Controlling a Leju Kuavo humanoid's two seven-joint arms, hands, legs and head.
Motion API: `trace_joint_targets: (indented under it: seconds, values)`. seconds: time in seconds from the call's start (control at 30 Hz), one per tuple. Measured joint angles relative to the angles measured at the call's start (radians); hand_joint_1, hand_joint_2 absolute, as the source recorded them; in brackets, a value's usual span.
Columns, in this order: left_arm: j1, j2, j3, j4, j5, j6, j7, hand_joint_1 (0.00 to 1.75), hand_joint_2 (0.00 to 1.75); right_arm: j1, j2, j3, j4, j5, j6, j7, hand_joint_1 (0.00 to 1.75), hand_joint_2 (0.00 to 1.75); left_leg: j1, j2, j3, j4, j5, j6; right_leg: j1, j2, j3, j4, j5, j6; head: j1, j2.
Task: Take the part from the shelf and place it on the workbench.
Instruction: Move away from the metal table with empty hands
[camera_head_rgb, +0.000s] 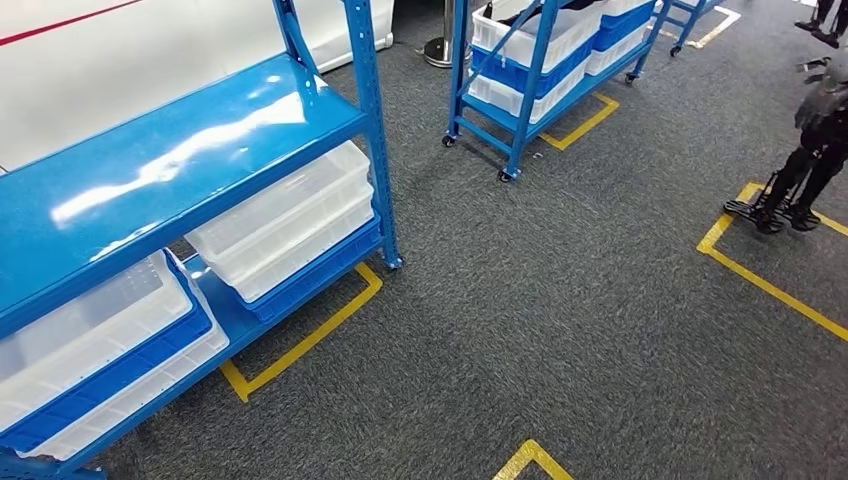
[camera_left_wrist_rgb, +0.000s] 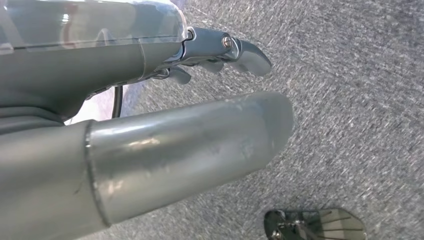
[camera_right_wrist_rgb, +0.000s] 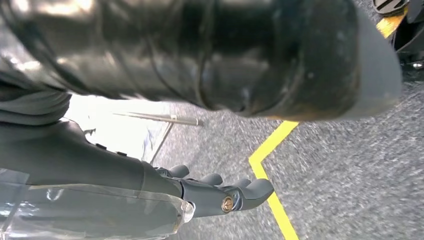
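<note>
Head view shows a blue shelf (camera_head_rgb: 180, 150) on grey carpet (camera_head_rgb: 560, 330), with white and blue bins (camera_head_rgb: 285, 225) on its lower level; which one holds the part I cannot tell. Left wrist view shows the left hand (camera_left_wrist_rgb: 200, 95) over the carpet, fingers apart, holding nothing. Right wrist view shows the right hand (camera_right_wrist_rgb: 215, 190), also holding nothing, beside a yellow floor line (camera_right_wrist_rgb: 267, 150).

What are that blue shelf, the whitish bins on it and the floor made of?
Shelf: probably painted metal; glossy blue top with bright reflections, and posts with punched holes. Bins: looks like translucent plastic, milky, stacked on blue trays. Floor: seems to be short-pile grey carpet, speckled and matte, marked with yellow tape.
</note>
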Motion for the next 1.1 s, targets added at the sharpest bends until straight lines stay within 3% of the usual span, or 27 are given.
trace_joint_targets:
  seconds: [0.1, 0.17, 0.23, 0.27, 0.3, 0.33, 0.37, 0.4, 0.47, 0.53, 0.6, 0.63, 0.7, 0.77, 0.83, 0.87, 0.9, 0.97, 1.0, 1.03, 1.1]
  values:
    - [0.002, 0.0, 0.0, 0.0, 0.0, 0.002, -0.002, 0.0, 0.0, -0.006, 0.0, 0.0, 0.0, 0.0, 0.001, -0.005, 0.0, 0.0, -0.003, -0.015, 0.002, -0.012, 0.003, 0.018, 0.001, -0.015, 0.009, -0.001, -0.004, 0.015, 0.0, 0.0]
    - [0.003, 0.0, 0.0, 0.0, -0.001, 0.003, -0.004, 0.0, 0.0, -0.008, -0.001, 0.0, 0.0, 0.0, 0.001, -0.009, 0.0, 0.0, 0.002, -0.032, 0.007, -0.022, 0.009, 0.03, -0.003, 0.016, 0.002, 0.026, -0.028, 0.025, 0.001, 0.0]
    - [-0.001, -0.001, 0.0, 0.0, -0.001, 0.004, -0.004, 0.0, 0.0, -0.006, -0.002, 0.0, 0.0, 0.0, 0.002, -0.011, 0.0, 0.0, 0.004, -0.05, 0.008, -0.025, 0.014, 0.039, -0.007, 0.066, -0.046, 0.131, -0.088, 0.031, 0.002, 0.0]
    - [-0.002, -0.001, 0.0, 0.0, -0.002, 0.005, -0.004, 0.0, 0.0, -0.005, -0.003, 0.0, 0.0, 0.0, 0.002, -0.011, 0.0, 0.0, 0.003, -0.061, 0.007, -0.025, 0.014, 0.041, -0.008, 0.079, -0.081, 0.201, -0.119, 0.033, 0.002, 0.0]
    - [-0.003, -0.001, 0.0, 0.0, -0.002, 0.007, -0.004, 0.0, 0.0, -0.004, -0.004, 0.0, 0.0, 0.0, 0.004, -0.012, 0.0, 0.0, 0.002, -0.073, 0.006, -0.024, 0.014, 0.042, -0.008, 0.084, -0.11, 0.257, -0.135, 0.034, 0.002, 0.0]
    - [-0.002, -0.001, 0.0, 0.0, -0.002, 0.008, -0.004, 0.0, 0.0, -0.004, -0.006, 0.0, 0.0, 0.0, 0.005, -0.012, 0.0, 0.0, 0.001, -0.085, 0.007, -0.023, 0.014, 0.042, -0.008, 0.086, -0.126, 0.281, -0.132, 0.034, 0.002, 0.0]
    - [-0.002, -0.001, 0.0, 0.0, -0.002, 0.01, -0.004, 0.0, 0.0, -0.003, -0.006, 0.0, 0.0, 0.0, 0.007, -0.013, 0.0, 0.0, 0.001, -0.099, 0.008, -0.022, 0.013, 0.041, -0.008, 0.089, -0.123, 0.266, -0.107, 0.033, 0.002, 0.0]
    - [-0.002, -0.001, 0.0, 0.0, -0.002, 0.01, -0.004, 0.0, 0.0, -0.003, -0.007, 0.0, 0.0, 0.0, 0.009, -0.013, 0.0, 0.0, 0.001, -0.114, 0.009, -0.02, 0.012, 0.04, -0.008, 0.096, -0.102, 0.212, -0.066, 0.03, 0.002, 0.0]
    - [-0.002, -0.003, 0.0, 0.0, -0.002, 0.01, -0.004, 0.0, 0.0, 0.0, -0.008, -0.001, 0.0, 0.0, 0.012, -0.013, 0.0, 0.0, 0.0, -0.142, 0.007, -0.013, 0.009, 0.035, -0.01, 0.139, -0.047, 0.08, -0.001, 0.022, 0.002, 0.0]
    - [-0.004, -0.004, 0.0, 0.0, -0.001, 0.011, -0.004, 0.0, 0.0, 0.0, -0.009, -0.001, 0.0, 0.0, 0.013, -0.014, 0.0, 0.0, 0.001, -0.163, 0.0, -0.008, 0.009, 0.025, -0.009, 0.168, -0.024, 0.019, 0.013, 0.016, 0.002, 0.0]
    - [-0.001, -0.004, 0.0, 0.0, 0.0, 0.012, -0.004, 0.0, 0.0, -0.003, -0.01, -0.001, 0.0, 0.0, 0.013, -0.016, 0.0, 0.0, 0.002, -0.184, -0.007, -0.01, 0.011, 0.012, -0.008, 0.152, -0.022, 0.013, 0.013, 0.01, 0.002, 0.0]
    - [0.001, -0.004, 0.0, 0.0, 0.0, 0.013, -0.004, 0.0, 0.0, -0.004, -0.01, -0.001, 0.0, 0.0, 0.013, -0.016, 0.0, 0.0, 0.002, -0.177, -0.01, -0.006, 0.008, 0.006, -0.009, 0.139, -0.019, 0.008, 0.015, 0.005, 0.001, 0.0]
    - [0.001, -0.004, 0.0, 0.0, 0.0, 0.013, -0.004, 0.0, 0.0, -0.004, -0.011, -0.001, 0.0, 0.0, 0.013, -0.016, 0.0, 0.0, 0.0, -0.129, -0.036, 0.048, -0.027, -0.003, -0.013, 0.112, -0.015, -0.003, 0.02, -0.008, 0.0, 0.0]
    - [-0.003, -0.005, 0.0, 0.0, 0.0, 0.013, -0.004, 0.0, 0.0, 0.0, -0.011, -0.001, 0.0, 0.001, 0.014, -0.016, 0.0, 0.0, 0.001, -0.076, -0.093, 0.167, -0.09, -0.009, -0.009, 0.082, -0.014, -0.004, 0.019, -0.016, -0.002, 0.0]
    - [-0.003, -0.005, 0.0, 0.0, 0.001, 0.014, -0.003, 0.0, 0.0, 0.002, -0.012, -0.002, 0.0, 0.002, 0.015, -0.016, 0.0, 0.0, 0.002, -0.06, -0.135, 0.257, -0.119, -0.014, -0.005, 0.053, -0.015, 0.0, 0.015, -0.018, -0.002, 0.0]
    - [-0.002, -0.005, 0.0, 0.0, 0.002, 0.014, -0.003, 0.0, 0.0, 0.001, -0.012, -0.002, 0.0, 0.002, 0.015, -0.016, 0.0, 0.0, 0.003, -0.056, -0.132, 0.253, -0.106, -0.015, -0.005, 0.039, -0.014, 0.002, 0.013, -0.018, -0.002, 0.0]
    - [0.0, -0.005, 0.0, 0.0, 0.002, 0.015, -0.003, 0.0, 0.0, 0.001, -0.012, -0.002, 0.0, 0.003, 0.015, -0.016, 0.0, 0.0, 0.003, -0.05, -0.108, 0.209, -0.077, -0.015, -0.004, 0.027, -0.013, 0.003, 0.01, -0.016, -0.002, 0.0]
    - [0.001, -0.005, 0.0, 0.0, 0.003, 0.016, -0.002, 0.0, 0.0, 0.0, -0.012, -0.002, 0.0, 0.004, 0.016, -0.016, 0.0, 0.0, -0.001, -0.012, -0.035, 0.071, -0.017, -0.007, -0.002, 0.004, -0.005, 0.004, 0.004, -0.01, -0.002, 0.0]
    - [0.0, -0.005, 0.0, 0.0, 0.003, 0.016, -0.002, 0.0, 0.0, -0.001, -0.012, -0.002, 0.0, 0.004, 0.016, -0.016, 0.0, 0.0, -0.004, 0.004, -0.01, 0.022, 0.0, 0.0, -0.001, -0.006, -0.001, 0.004, 0.002, -0.006, -0.002, 0.0]
    - [-0.001, -0.005, 0.0, 0.0, 0.003, 0.017, -0.002, 0.0, 0.0, -0.001, -0.012, -0.002, 0.0, 0.004, 0.016, -0.016, 0.0, 0.0, -0.007, 0.015, 0.0, -0.003, 0.005, 0.007, 0.001, -0.014, 0.002, 0.004, 0.001, -0.001, -0.002, 0.0]
    - [-0.001, -0.005, 0.0, 0.0, 0.004, 0.017, -0.001, 0.0, 0.0, -0.005, -0.012, -0.002, 0.0, 0.005, 0.017, -0.016, 0.0, 0.0, -0.011, 0.001, -0.003, -0.008, 0.008, 0.02, 0.002, -0.03, 0.008, 0.001, 0.0, 0.009, -0.002, 0.0]
